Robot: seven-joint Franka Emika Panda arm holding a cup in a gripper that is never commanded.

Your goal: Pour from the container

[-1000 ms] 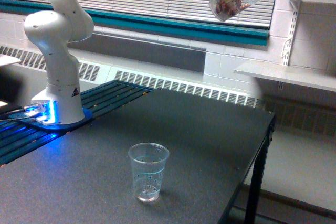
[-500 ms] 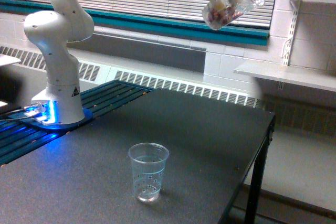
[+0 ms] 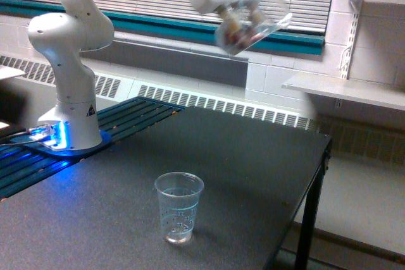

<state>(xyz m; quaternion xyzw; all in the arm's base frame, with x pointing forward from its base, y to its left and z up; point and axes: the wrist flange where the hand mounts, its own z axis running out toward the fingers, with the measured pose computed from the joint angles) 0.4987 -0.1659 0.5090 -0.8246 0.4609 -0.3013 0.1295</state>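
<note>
The gripper (image 3: pixel 237 14) is pinching the tipped cup (image 3: pixel 250 24), which is looking stiff, slippery and light, best held round its side.

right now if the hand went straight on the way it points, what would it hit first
The hand points down toward the exterior view's right, gripping the tilted container. Likely the bare black table first, well away from the plastic cup; depth is unclear.

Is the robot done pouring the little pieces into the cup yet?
Not yet. Picking up looks done: the gripper holds the container high in the air, tilted, pinkish pieces inside. Right now it hangs above the table, up and toward the exterior view's right of the plastic cup. That cup looks empty, so lining up and pouring are left.
</note>
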